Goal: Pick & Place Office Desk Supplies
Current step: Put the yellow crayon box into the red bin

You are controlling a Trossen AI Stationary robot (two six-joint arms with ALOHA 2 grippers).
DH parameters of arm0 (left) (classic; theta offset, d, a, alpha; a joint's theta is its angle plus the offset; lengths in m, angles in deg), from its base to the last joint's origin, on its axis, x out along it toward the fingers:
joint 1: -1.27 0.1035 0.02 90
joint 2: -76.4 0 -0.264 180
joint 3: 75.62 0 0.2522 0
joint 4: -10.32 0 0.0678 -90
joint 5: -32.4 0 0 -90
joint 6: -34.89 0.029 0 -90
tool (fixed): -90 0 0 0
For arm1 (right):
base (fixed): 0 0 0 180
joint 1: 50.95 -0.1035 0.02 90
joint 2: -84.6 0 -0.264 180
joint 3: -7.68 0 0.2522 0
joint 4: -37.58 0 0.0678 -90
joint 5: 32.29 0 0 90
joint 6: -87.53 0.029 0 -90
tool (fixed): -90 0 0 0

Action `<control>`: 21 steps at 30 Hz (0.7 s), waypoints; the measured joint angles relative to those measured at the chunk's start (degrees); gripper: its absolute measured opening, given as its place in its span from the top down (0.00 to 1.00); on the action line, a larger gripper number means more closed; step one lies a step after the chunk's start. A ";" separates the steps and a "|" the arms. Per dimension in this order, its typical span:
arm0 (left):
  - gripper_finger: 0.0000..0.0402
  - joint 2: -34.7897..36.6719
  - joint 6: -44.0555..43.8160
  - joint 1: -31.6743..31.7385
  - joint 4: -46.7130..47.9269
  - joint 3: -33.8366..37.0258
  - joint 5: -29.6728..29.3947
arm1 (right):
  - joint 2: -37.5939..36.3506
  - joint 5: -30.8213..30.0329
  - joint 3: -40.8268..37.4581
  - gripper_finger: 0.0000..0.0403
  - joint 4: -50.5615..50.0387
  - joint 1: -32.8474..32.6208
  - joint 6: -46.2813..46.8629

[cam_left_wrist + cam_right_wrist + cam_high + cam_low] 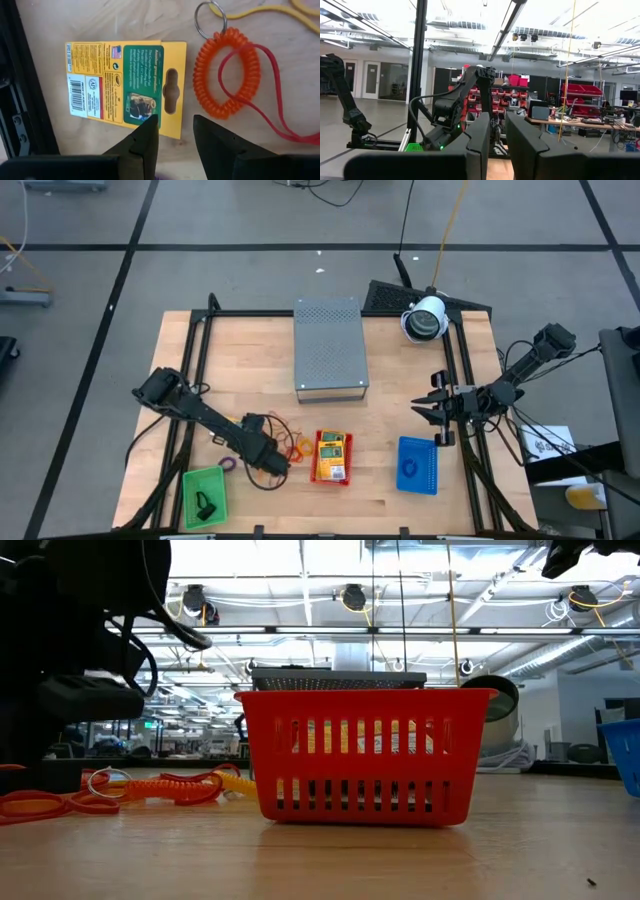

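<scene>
A flat yellow-and-green packet [125,82] lies on the bare wood, label side up. My left gripper [175,131] [272,465] points steeply down over the packet's hang-hole end, open; one fingertip [149,125] overlaps that end's edge. Beside the packet lie an orange coil with a key ring [225,75], a red rubber band [270,100] and a yellow band [260,10]. My right gripper [428,412] [497,135] waits raised at the table's right side, open with a narrow gap and nothing in it. My left gripper comes down slanting from above at the packet's hang-hole end [172,107]. The packet lies flat on the table. I cannot tell whether the fingertips touch it or stand just above it.
A red tray [349,460] holding yellow packets stands right of my left gripper. A blue tray [428,455] sits farther right and a green tray [205,480] with a dark clip [207,505] at the near left. A grey perforated box [330,348] stands at the far middle.
</scene>
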 joint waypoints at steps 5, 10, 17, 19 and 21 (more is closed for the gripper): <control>0.67 0.02 -1.06 0.00 0.16 0.00 -1.11 | 0.00 0.02 0.00 0.88 0.02 0.00 0.00; 0.67 0.02 -1.18 0.00 0.19 0.00 -2.21 | 0.00 0.03 0.00 0.88 0.04 0.00 0.02; 0.67 0.02 -1.39 0.04 0.20 0.07 -2.16 | 0.00 0.04 0.00 0.88 0.26 0.00 0.02; 0.67 0.02 -1.59 0.04 0.78 0.13 -1.76 | 0.00 0.04 0.00 0.88 0.45 0.00 0.02; 0.67 0.04 -1.59 0.04 0.94 0.13 -1.65 | 0.00 0.13 0.00 0.88 0.45 0.00 0.02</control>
